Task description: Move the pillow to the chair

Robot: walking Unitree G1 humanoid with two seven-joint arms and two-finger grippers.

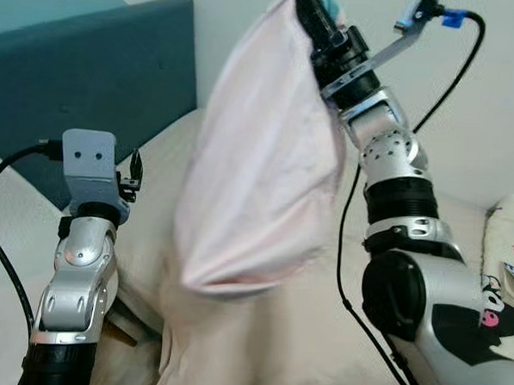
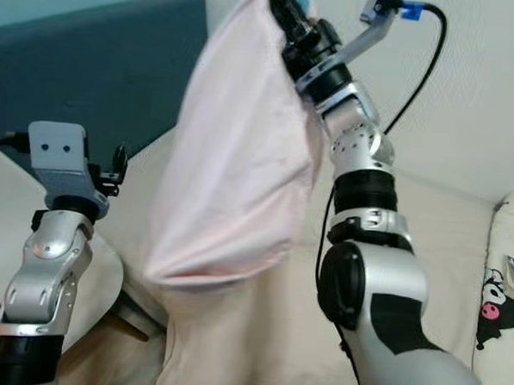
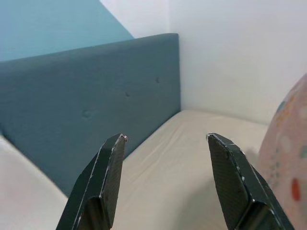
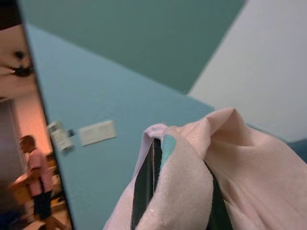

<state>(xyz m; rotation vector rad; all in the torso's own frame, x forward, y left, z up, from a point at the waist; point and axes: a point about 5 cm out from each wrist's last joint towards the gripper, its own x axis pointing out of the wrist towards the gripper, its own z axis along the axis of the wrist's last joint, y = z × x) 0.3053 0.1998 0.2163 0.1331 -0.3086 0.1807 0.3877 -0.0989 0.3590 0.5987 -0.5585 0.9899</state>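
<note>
A pale pink pillow (image 1: 263,167) hangs in the air above the bed, held by its top corner. My right gripper (image 1: 311,10) is raised high and shut on that corner; in the right wrist view the pink cloth (image 4: 192,182) bunches between the black fingers. My left gripper (image 3: 165,139) stands open at the lower left, beside the pillow, with nothing between its fingers (image 3: 103,177). It points toward the blue headboard (image 3: 86,96). The pillow's edge (image 3: 288,163), with coloured dots, shows beside the left gripper.
A cream bed sheet (image 1: 301,333) lies below the pillow. The dark blue padded headboard (image 1: 99,72) stands at the back left against a white wall. A cartoon-printed cushion (image 2: 506,300) lies at the far right. A person (image 4: 36,177) stands far off in a doorway.
</note>
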